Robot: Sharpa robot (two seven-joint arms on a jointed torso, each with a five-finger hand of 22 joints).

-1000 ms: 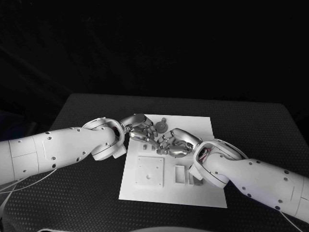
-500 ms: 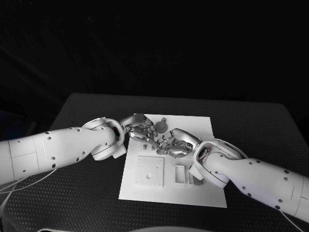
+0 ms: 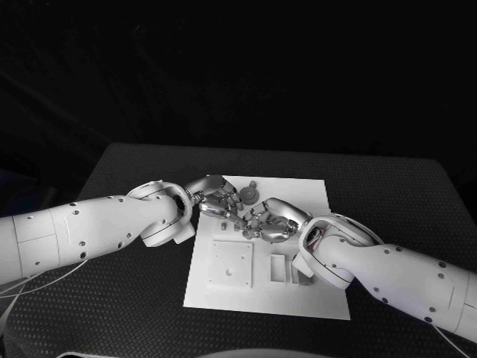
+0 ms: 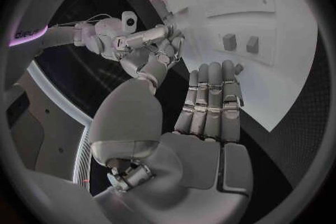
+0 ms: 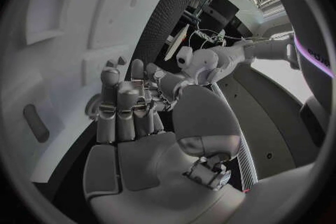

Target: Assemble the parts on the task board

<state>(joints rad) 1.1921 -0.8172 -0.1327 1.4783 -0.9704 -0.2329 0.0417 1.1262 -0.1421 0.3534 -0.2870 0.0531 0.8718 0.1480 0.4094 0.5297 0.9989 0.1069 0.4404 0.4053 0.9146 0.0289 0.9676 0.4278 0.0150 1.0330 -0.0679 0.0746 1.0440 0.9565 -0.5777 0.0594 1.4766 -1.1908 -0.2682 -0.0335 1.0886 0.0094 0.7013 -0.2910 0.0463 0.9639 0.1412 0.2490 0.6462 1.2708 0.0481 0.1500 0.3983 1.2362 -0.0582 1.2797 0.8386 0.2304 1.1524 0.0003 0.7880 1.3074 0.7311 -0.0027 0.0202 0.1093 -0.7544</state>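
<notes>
While both arms reach in from the near corners, the board (image 3: 262, 287) lies flat in the middle of the table (image 3: 411, 194), a white rectangular plate with its long side running away from the robot. Nearest on it sits a raised square block (image 3: 231, 265) with small holes, and just beside that, two narrow upright pieces (image 3: 279, 269) close to the right arm. Farther along, small grey parts (image 3: 230, 224) stand between the two hands, and a round grey part (image 3: 250, 194) lies near the far end.

Over the board's middle the left hand (image 3: 211, 194) and right hand (image 3: 269, 218) meet, almost touching. From its wrist camera the left hand's fingers (image 4: 210, 98) lie straight and pressed side by side, holding nothing I can see. The right hand's fingers (image 5: 119, 106) curl over the board, and I cannot tell whether they pinch a part.

Bare white shows along the board's near edge and far right corner. Dark textured tabletop surrounds the board on every side, widest to the right. Beyond the table's far edge the room is black.
</notes>
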